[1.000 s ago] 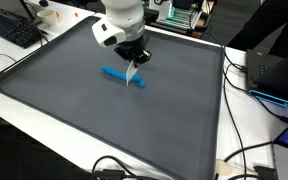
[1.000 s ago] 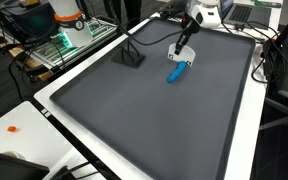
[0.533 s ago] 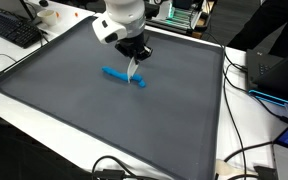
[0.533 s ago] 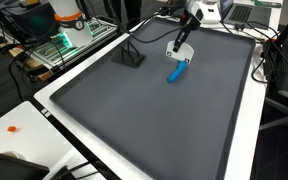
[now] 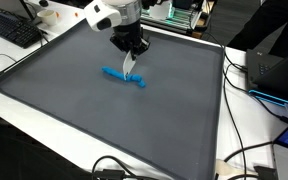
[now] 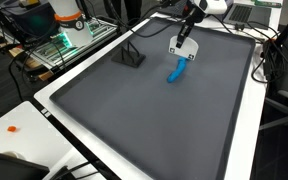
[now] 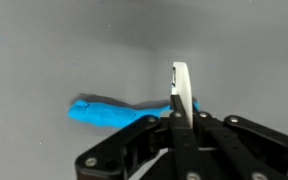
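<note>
the jaws are seen clenched on a thin white flat strip [image 7: 181,88], held over a blue elongated plastic object [image 5: 122,76] lying on the dark grey desk mat [image 5: 84,115].

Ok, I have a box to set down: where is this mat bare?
Bare: the grey mat from the blue object out to the rim by the black cables. Crowded: around the blue object, where the hand holding a white strip hangs, and by the black stand.
</note>
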Controlling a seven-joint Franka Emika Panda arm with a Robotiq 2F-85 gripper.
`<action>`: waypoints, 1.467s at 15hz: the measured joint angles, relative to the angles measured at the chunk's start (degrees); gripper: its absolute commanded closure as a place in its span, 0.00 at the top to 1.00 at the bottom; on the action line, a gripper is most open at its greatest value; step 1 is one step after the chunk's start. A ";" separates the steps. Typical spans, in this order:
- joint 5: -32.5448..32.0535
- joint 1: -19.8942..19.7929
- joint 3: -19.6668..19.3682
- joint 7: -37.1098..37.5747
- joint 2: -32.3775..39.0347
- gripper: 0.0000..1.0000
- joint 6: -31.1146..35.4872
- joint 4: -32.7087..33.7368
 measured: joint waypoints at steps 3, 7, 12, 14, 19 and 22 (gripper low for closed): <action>-0.02 -0.48 -0.20 -0.02 -0.40 0.01 0.00 0.43; -0.08 -0.93 -0.62 -0.01 -0.30 0.01 0.08 1.06; -0.08 -1.23 -0.73 0.00 0.61 0.01 0.57 1.50; -0.12 -1.22 -0.75 0.07 1.18 0.01 1.35 1.54; -0.72 -1.21 -0.87 0.12 2.87 0.01 3.29 1.63; -1.64 -1.20 -1.14 0.18 3.59 0.01 4.10 1.72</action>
